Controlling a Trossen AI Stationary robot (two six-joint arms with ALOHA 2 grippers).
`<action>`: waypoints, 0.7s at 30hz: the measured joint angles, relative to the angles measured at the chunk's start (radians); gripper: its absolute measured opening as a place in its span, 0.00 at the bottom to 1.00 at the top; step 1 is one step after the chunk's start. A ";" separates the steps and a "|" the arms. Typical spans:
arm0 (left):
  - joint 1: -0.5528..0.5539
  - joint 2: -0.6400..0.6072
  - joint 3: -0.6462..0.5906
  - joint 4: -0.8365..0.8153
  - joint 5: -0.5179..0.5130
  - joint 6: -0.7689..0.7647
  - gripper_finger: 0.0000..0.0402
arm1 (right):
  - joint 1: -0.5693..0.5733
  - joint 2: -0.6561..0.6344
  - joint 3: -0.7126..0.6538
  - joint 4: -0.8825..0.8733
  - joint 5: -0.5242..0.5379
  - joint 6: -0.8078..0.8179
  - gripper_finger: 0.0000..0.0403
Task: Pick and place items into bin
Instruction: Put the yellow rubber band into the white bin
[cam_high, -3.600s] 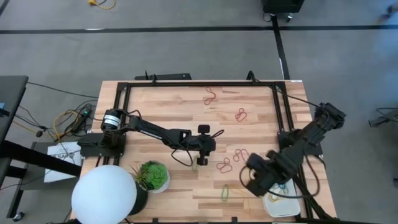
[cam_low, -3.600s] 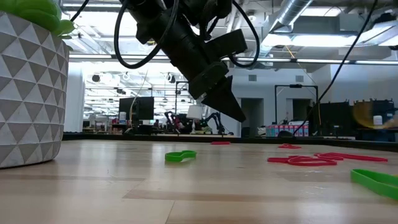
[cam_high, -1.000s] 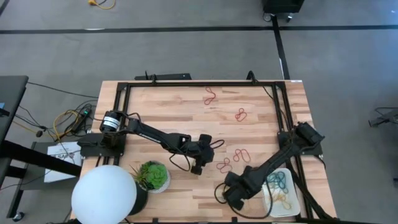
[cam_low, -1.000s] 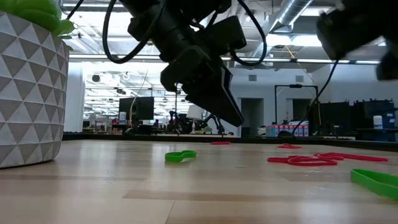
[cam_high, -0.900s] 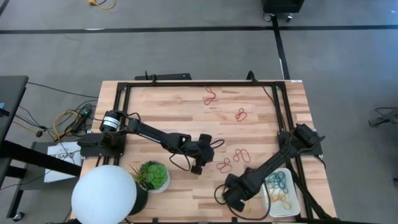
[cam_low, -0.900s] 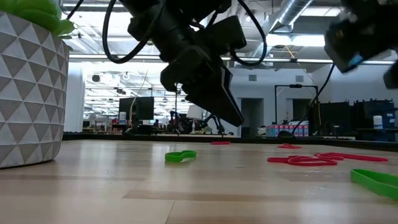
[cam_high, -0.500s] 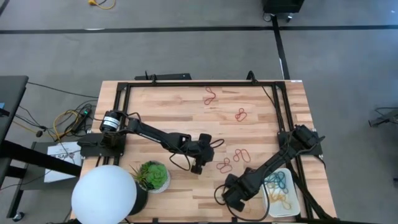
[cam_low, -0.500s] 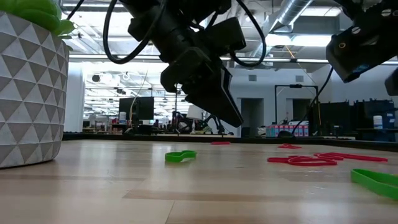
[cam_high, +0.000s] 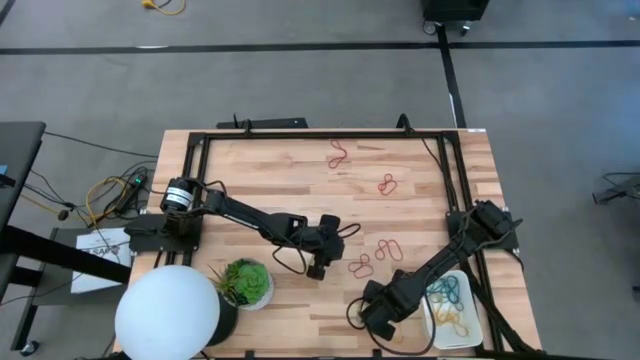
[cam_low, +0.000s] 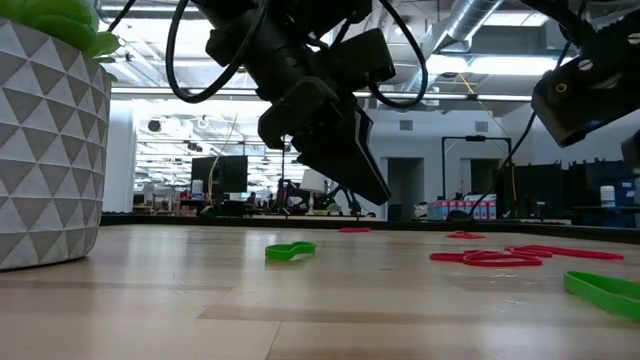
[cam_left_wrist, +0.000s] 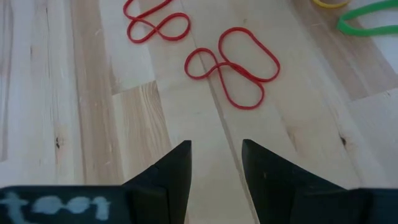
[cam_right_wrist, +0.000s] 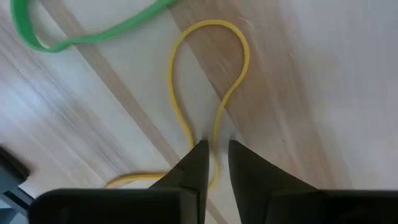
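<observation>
- Robotics lab or open-plan workshop floor, going by the fittings.
- Wooden table (cam_high: 300, 180) boxed in by a black metal frame (cam_high: 320, 134), standing on a smooth grey floor (cam_high: 300, 80) crossed by black tape lines.
- Left of the left gripper (cam_high: 316, 270), past the table edge: loose cables (cam_high: 105, 195).
- Behind that gripper in the low view: exposed ceiling ducts (cam_low: 480, 25), strip lighting, far benches with what may be other robot arms (cam_low: 345, 195).

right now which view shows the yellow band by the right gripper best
The right wrist view: the yellow band fills it, its loop narrowing between the right gripper's nearly closed fingers, with a green band beside it. In the high view the gripper covers it. The low and left wrist views do not clearly show it.
</observation>
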 joint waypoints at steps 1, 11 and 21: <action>0.000 0.000 0.000 0.000 0.000 0.000 0.33 | 0.000 0.000 0.000 0.000 0.003 -0.007 0.10; 0.000 0.000 0.000 -0.002 -0.002 0.000 0.33 | -0.013 -0.013 0.034 -0.042 -0.047 -0.041 0.01; 0.000 0.000 0.000 -0.006 -0.004 0.001 0.33 | 0.025 -0.181 0.253 -0.531 -0.141 0.097 0.00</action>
